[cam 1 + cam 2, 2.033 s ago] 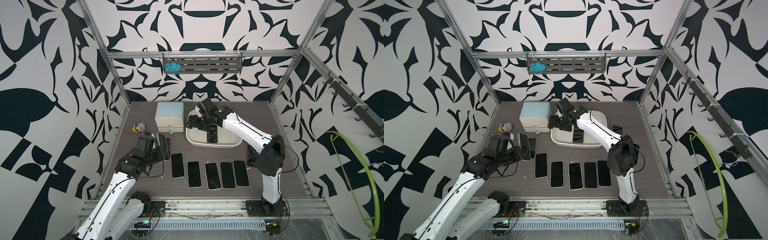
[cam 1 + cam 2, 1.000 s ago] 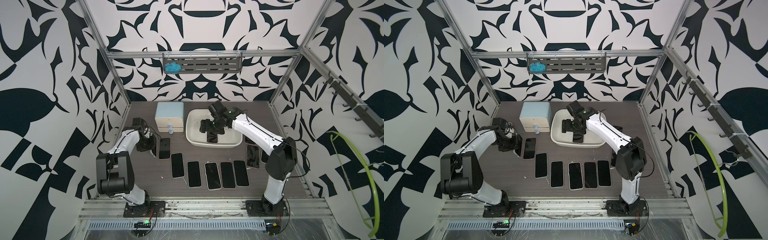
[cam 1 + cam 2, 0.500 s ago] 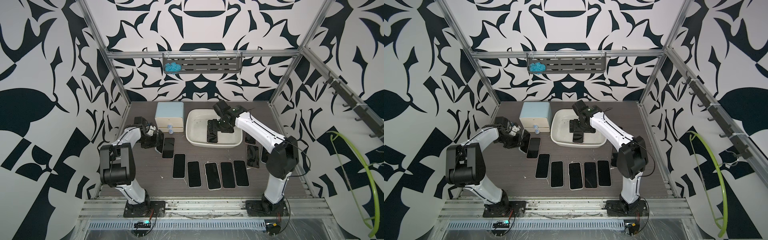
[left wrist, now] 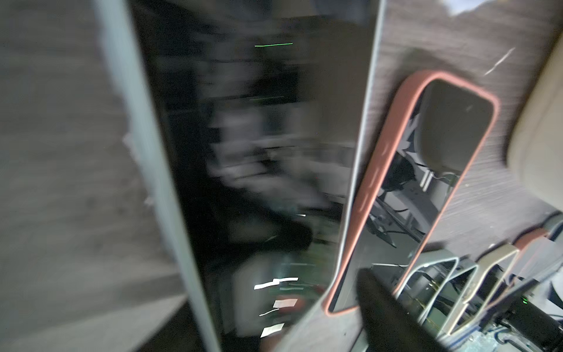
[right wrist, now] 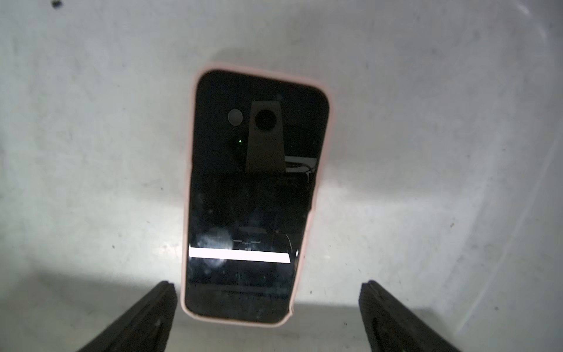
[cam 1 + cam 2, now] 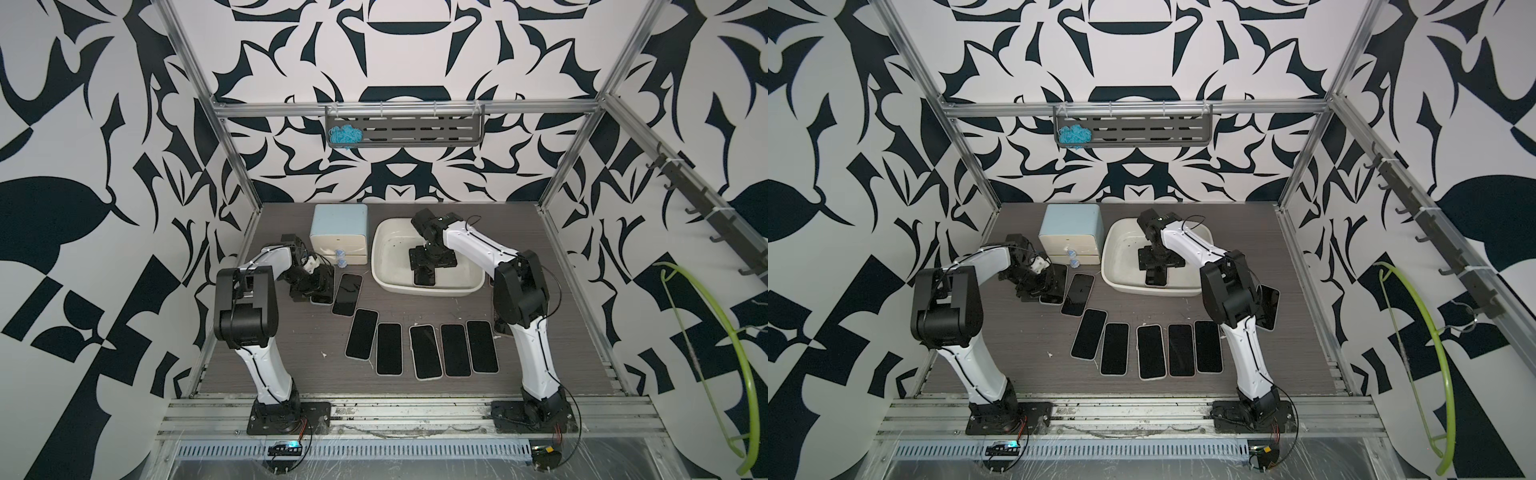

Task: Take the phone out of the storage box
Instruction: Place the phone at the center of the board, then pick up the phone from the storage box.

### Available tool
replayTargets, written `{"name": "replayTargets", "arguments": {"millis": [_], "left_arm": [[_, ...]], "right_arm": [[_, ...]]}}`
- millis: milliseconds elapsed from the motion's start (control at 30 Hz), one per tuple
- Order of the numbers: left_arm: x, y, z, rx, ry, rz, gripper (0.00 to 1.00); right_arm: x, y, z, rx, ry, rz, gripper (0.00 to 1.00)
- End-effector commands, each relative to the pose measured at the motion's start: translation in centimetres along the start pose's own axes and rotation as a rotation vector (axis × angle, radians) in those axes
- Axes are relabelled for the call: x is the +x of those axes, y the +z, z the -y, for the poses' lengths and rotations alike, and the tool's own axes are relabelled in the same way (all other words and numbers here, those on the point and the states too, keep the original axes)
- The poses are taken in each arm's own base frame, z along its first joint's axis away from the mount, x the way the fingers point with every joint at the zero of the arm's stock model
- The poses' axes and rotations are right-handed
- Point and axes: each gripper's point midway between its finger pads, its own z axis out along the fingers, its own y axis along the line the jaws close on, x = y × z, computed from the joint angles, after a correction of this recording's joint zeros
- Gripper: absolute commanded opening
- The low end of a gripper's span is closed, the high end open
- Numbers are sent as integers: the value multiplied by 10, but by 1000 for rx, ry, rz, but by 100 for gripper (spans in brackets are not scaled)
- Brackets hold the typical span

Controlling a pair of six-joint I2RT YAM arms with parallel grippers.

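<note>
Currently the R gripper [image 5: 267,286] hangs inside the storage box [image 6: 384,253], pointing down, fingers [image 5: 146,317] wide apart w/ nothing clamped between them. The phone [image 5: 253,195] lies flat on the box floor, screen up, in a pale pink case. In both top views it sits nearer the box's front wall than the back. On the R wrist cam its near end sits between my two fingers, closer to one than the other, and I see no contact w/ the case.

The L gripper [image 6: 315,288] is low over the table [image 6: 316,386], just in front of the blue-topped drawer unit [image 6: 340,232] and right above a grey-cased phone [image 4: 259,152]. The L wrist cam is badly smeared. Two dark fingers show, so I can tell that hand is apart. Just beside the grey one an orange-cased phone [image 4: 426,183] lies screen up.

Toward the front, a row of five phones [image 6: 425,351] lies side by side, screens up. Further phones [image 6: 1270,303] sit behind the R arm's elbow, partly hidden, count unclear.
</note>
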Motion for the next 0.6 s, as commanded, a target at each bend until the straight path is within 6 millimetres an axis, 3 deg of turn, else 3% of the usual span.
{"name": "replayTargets", "arguments": {"millis": [0, 200, 333, 567], "left_arm": [[29, 4, -14, -80, -38, -94, 100], [19, -38, 1, -85, -21, 39, 100], [13, -73, 18, -54, -22, 165, 100], [10, -126, 71, 182, -42, 459, 100]], "right_arm": [[-18, -10, 0, -6, 2, 32, 99], [-31, 6, -1, -23, 23, 27, 99], [-29, 15, 0, -16, 30, 7, 99], [-17, 39, -2, -18, 25, -71, 97]]}}
